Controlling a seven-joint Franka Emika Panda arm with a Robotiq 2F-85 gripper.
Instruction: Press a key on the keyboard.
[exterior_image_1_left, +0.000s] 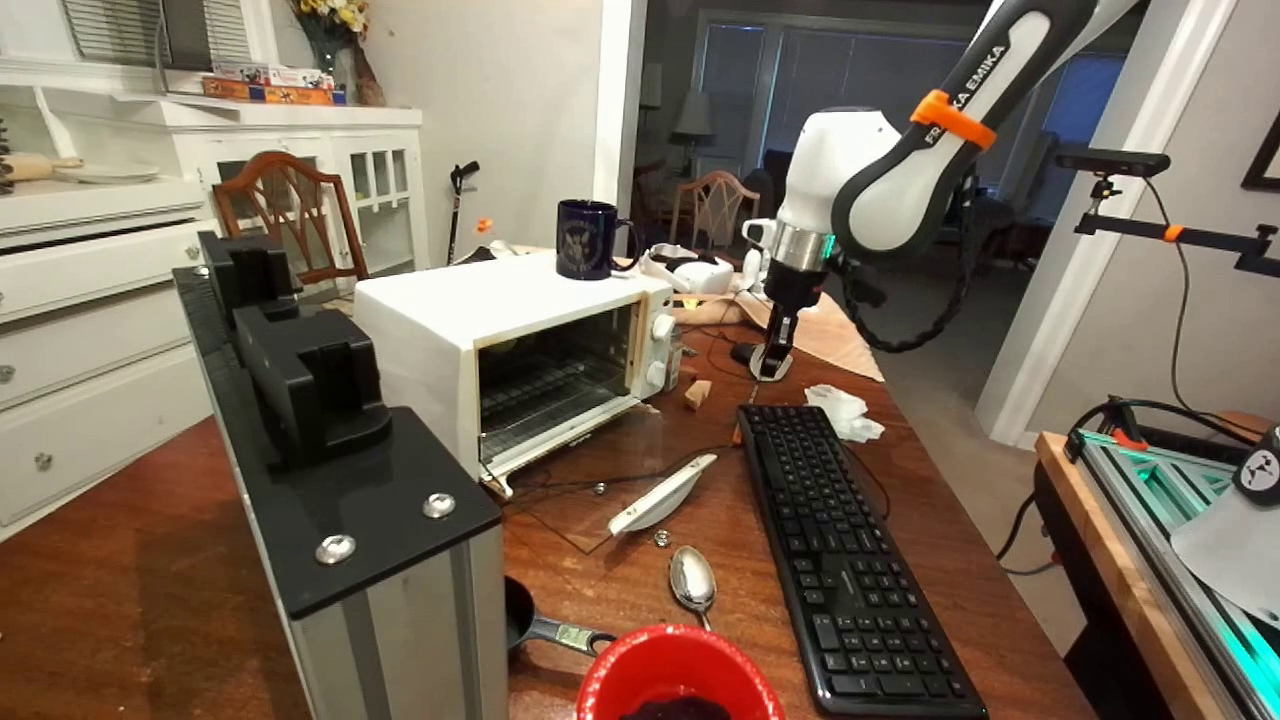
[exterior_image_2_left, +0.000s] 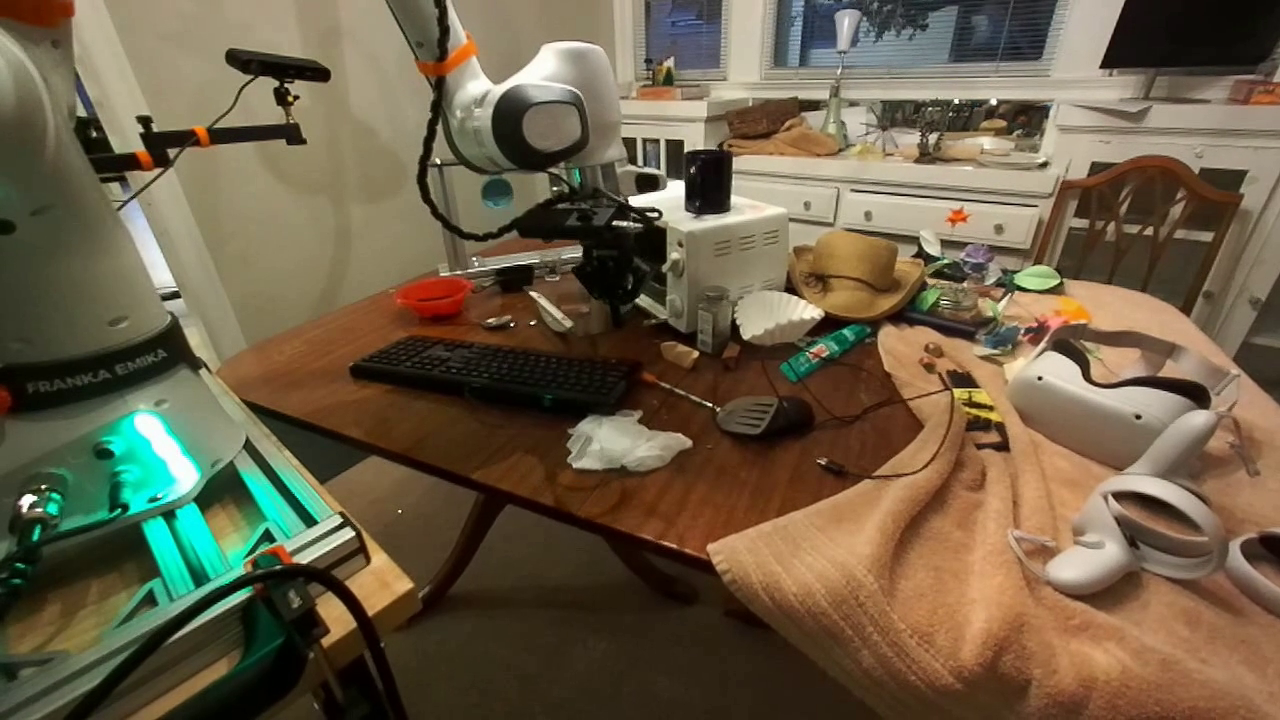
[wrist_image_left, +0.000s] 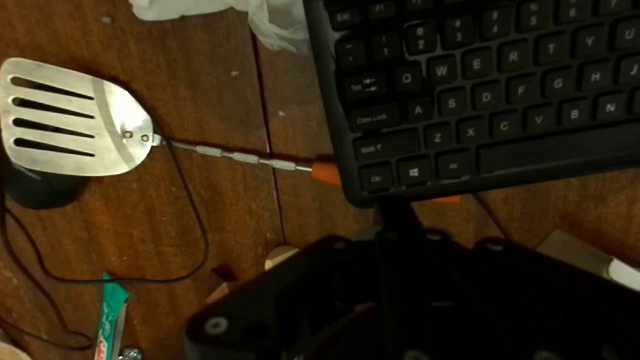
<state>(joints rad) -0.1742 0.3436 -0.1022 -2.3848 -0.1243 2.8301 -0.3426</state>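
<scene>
The long black keyboard (exterior_image_1_left: 850, 540) lies flat on the brown table in both exterior views (exterior_image_2_left: 490, 372). Its end with Esc and Ctrl shows in the wrist view (wrist_image_left: 480, 120), keys facing up. My gripper (exterior_image_1_left: 776, 350) is by that end of the keyboard, pointing down; it also shows in an exterior view (exterior_image_2_left: 612, 300). In the wrist view the dark gripper (wrist_image_left: 395, 212) has its fingers together, with nothing seen between them. The tips appear just below the keyboard's edge near the Ctrl and Windows keys. The tips are raised clear of the table, but their height over it is hard to tell.
A white toaster oven (exterior_image_1_left: 520, 320) with a dark mug (exterior_image_1_left: 590, 240) stands beside the keyboard. A slotted spatula (wrist_image_left: 75, 115) touches the keyboard's end in view. A crumpled white cloth (exterior_image_2_left: 625, 442), a red bowl (exterior_image_2_left: 433, 297) and a spoon (exterior_image_1_left: 692, 580) lie near the keyboard.
</scene>
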